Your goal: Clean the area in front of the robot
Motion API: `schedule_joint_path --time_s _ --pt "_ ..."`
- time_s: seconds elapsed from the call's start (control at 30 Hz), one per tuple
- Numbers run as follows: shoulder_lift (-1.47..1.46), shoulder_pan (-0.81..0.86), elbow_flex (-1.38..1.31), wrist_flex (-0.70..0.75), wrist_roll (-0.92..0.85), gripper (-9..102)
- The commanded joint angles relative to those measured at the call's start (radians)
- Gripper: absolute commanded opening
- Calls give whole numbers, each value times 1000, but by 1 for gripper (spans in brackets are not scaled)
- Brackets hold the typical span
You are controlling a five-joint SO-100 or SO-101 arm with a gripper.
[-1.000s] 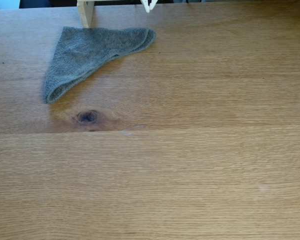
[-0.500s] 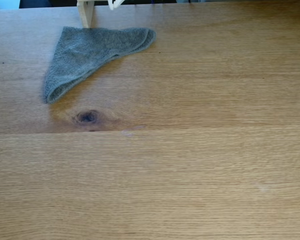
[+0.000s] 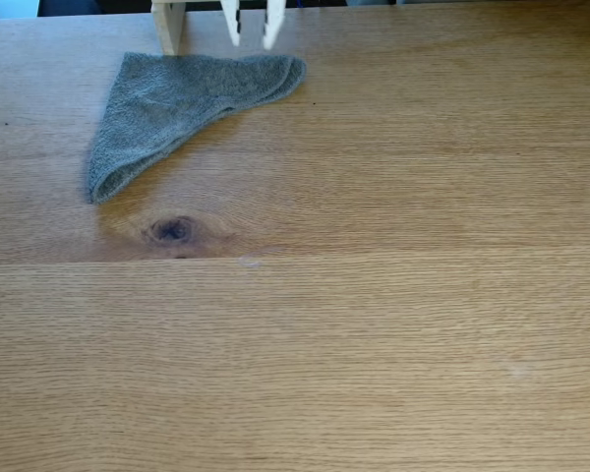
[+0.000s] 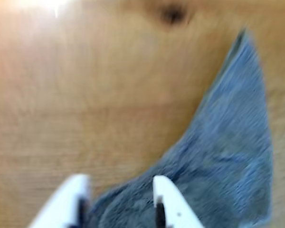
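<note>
Gripper (image 3: pixel 251 39): fingers spread, nothing held, poised above the cloth (image 3: pixel 177 103). Knot (image 3: pixel 171 230) seen beyond the cloth's tip on the tabletop (image 3: pixel 393 324).

One grey cloth (image 3: pixel 177 103) lies on one tabletop (image 3: pixel 374 324) bearing one dark knot (image 3: pixel 171 230); one wooden post (image 3: pixel 167 25); one hand (image 3: pixel 252 41), two fingers (image 3: pixel 273 25).

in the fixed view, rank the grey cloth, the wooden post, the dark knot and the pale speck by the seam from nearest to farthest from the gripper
From the gripper, at the top edge with its fingers apart:
1. Grey cloth, just below the fingertips.
2. Wooden post, to the left at the top edge.
3. Dark knot, lower left on the tabletop.
4. Pale speck, just past the knot, by the seam.
</note>
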Motion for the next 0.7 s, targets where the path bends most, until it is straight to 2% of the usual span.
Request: schedule_joint_path --time_s 0.0,0.1,0.3,0.5,0.67 --pt "-209 17 -287 -81 32 31" --pt "-345 69 -433 -114 26 40" --pt "-566 285 -614 -221 -17 46" --pt "-847 558 -646 -374 -83 52" --pt "-1057 672 -646 -336 -189 60"
